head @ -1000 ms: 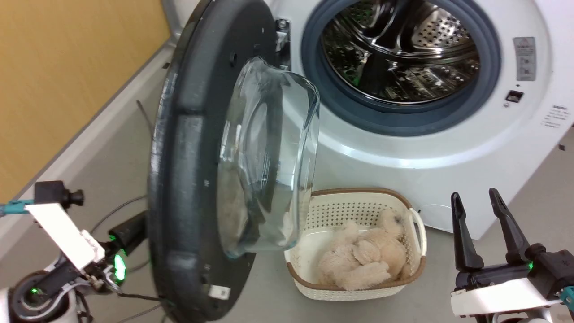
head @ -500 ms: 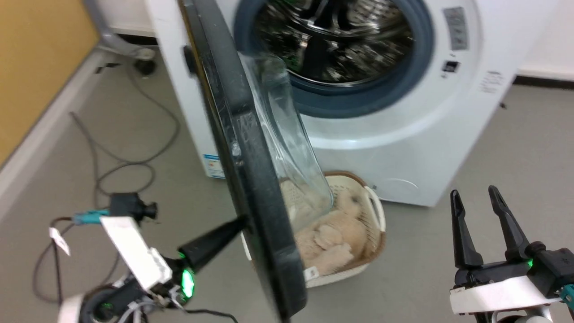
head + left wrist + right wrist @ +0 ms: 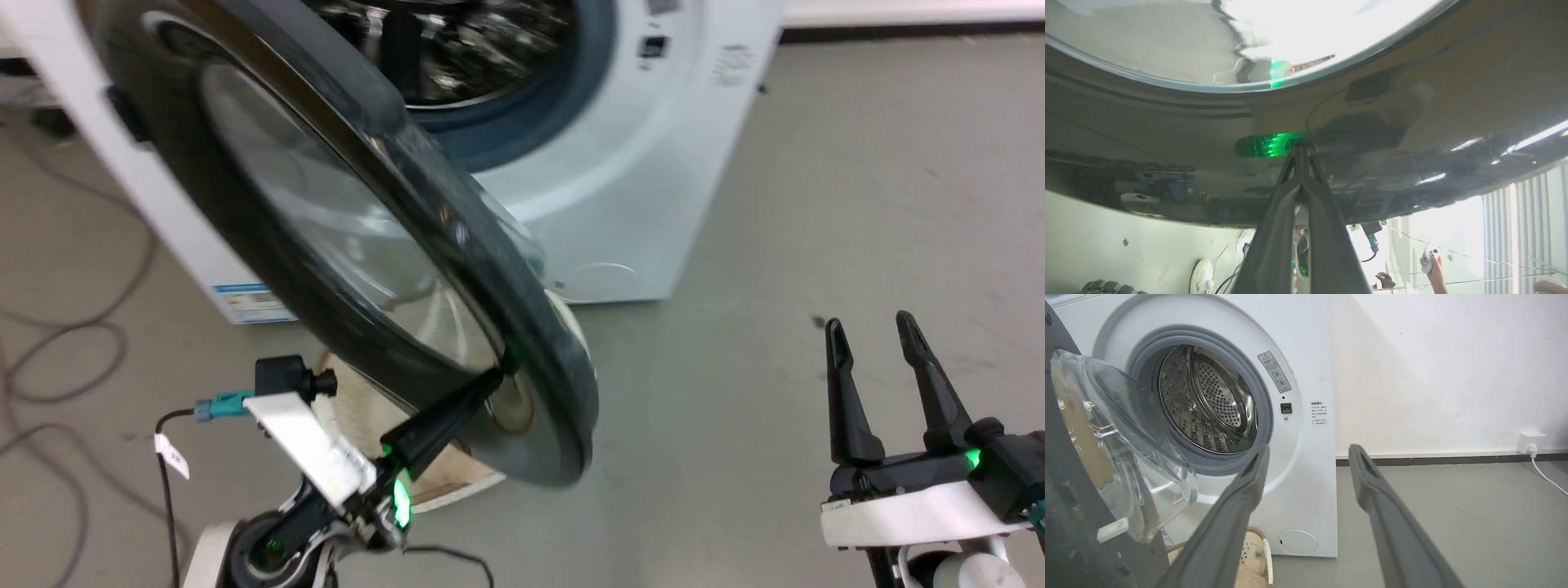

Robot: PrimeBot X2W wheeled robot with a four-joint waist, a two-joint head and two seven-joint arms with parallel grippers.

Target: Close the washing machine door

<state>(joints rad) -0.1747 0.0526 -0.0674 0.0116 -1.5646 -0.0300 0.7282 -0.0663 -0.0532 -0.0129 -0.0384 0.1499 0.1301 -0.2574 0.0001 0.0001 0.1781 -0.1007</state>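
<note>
The washing machine door (image 3: 326,237) stands half open, angled out from the left side of the washing machine (image 3: 629,188), outer face toward the head camera, glass bulge toward the drum. The left pincer (image 3: 500,377), fingers pressed together, touches the door's black rim with its tips. The right pincer (image 3: 869,321) hangs spread and empty
</note>
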